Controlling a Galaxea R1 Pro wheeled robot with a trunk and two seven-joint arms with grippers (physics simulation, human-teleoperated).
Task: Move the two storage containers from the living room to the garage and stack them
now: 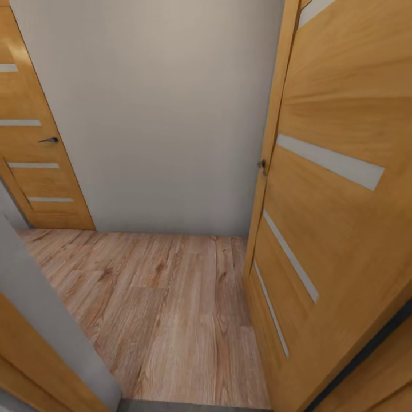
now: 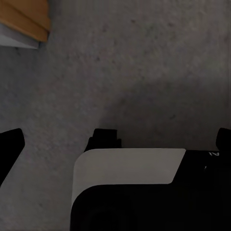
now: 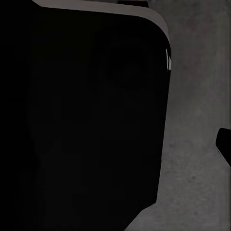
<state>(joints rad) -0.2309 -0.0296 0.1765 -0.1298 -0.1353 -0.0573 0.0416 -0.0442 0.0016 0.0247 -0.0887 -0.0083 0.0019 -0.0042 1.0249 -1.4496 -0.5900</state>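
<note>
With a closed door point(image 1: 34, 149) at my left, plank floor point(image 1: 166, 309) ahead and an open door point(image 1: 337, 229) at right, I'm in a doorway over concrete point(image 2: 144, 72), no bin in sight, so neither arm is nearer, and I cannot tell my fingers' state.

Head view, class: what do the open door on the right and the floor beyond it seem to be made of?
The open door looks like smooth honey-coloured wood or veneer, showing faint grain, with pale inset strips, perhaps frosted glass. The floor looks like light wood planks or laminate: visible grain, knots and plank seams.
</note>
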